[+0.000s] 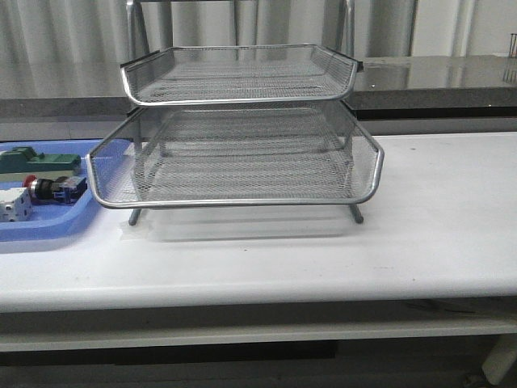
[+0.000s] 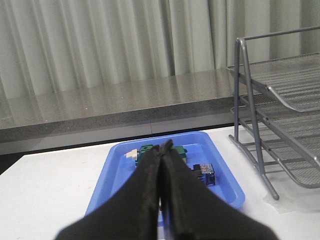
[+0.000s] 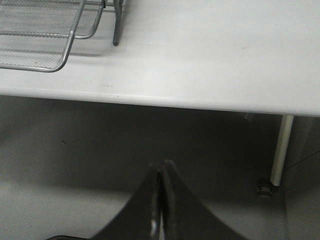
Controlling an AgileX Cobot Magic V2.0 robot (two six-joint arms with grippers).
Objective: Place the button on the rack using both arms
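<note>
The button (image 1: 50, 188), red-headed with a black body and blue rear block, lies on its side in the blue tray (image 1: 73, 222) at the table's left. In the left wrist view its blue end (image 2: 205, 174) shows beside my left gripper (image 2: 162, 146), which is shut and empty above the tray. The silver wire-mesh rack (image 1: 242, 153) stands mid-table, its side (image 2: 280, 115) to the tray's right. My right gripper (image 3: 161, 164) is shut and empty, held above and in front of the table edge. Neither arm shows in the front view.
A green block (image 1: 36, 160) and a white cube-like part (image 1: 14, 205) share the blue tray with the button. The rack's corner (image 3: 45, 35) and a foot show in the right wrist view. A table leg (image 3: 280, 150) stands below the edge.
</note>
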